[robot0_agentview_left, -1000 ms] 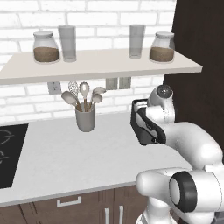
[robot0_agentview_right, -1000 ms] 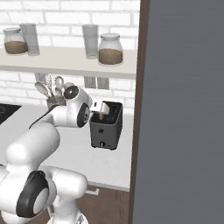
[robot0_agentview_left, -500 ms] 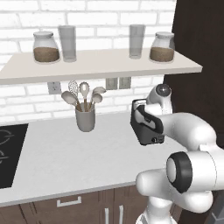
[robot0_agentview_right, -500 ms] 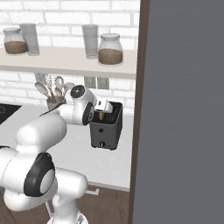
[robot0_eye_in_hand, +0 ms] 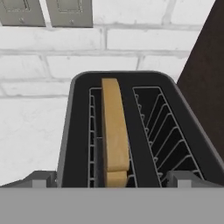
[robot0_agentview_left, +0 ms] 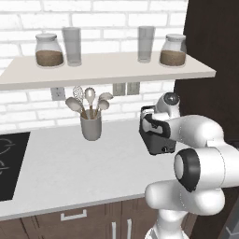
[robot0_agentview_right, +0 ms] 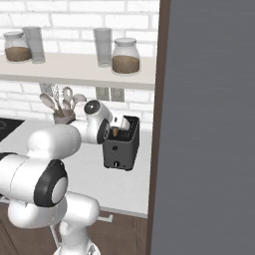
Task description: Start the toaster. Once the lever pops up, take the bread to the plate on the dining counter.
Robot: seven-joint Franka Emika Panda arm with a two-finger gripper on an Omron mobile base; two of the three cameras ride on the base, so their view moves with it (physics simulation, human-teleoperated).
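The dark toaster [robot0_agentview_right: 122,151] stands on the white worktop against the brick wall, beside a dark tall panel. The arm partly covers the toaster [robot0_agentview_left: 160,145] in the left base view. A tan bread [robot0_eye_in_hand: 115,131] slice stands on edge in the left slot of the toaster [robot0_eye_in_hand: 118,78]; the right slot holds nothing. My gripper [robot0_eye_in_hand: 111,179] hovers just above the toaster's near end, open, its fingertips [robot0_eye_in_hand: 43,177] spread narrower than the toaster and touching nothing. In the right base view the gripper [robot0_agentview_right: 118,125] sits at the toaster's top. The plate and the dining counter are out of view.
A grey utensil cup [robot0_agentview_left: 91,127] with spoons stands left of the toaster. A shelf [robot0_agentview_left: 107,70] with jars and glasses hangs overhead. A black cooktop [robot0_agentview_left: 9,163] lies far left. The dark tall panel [robot0_agentview_right: 209,124] walls off the right side. Wall outlets [robot0_eye_in_hand: 43,11] sit behind the toaster.
The arm's elbow has swung forward and to the right, and the hand has drawn closer over the toaster's top. The jaws have stayed wide open.
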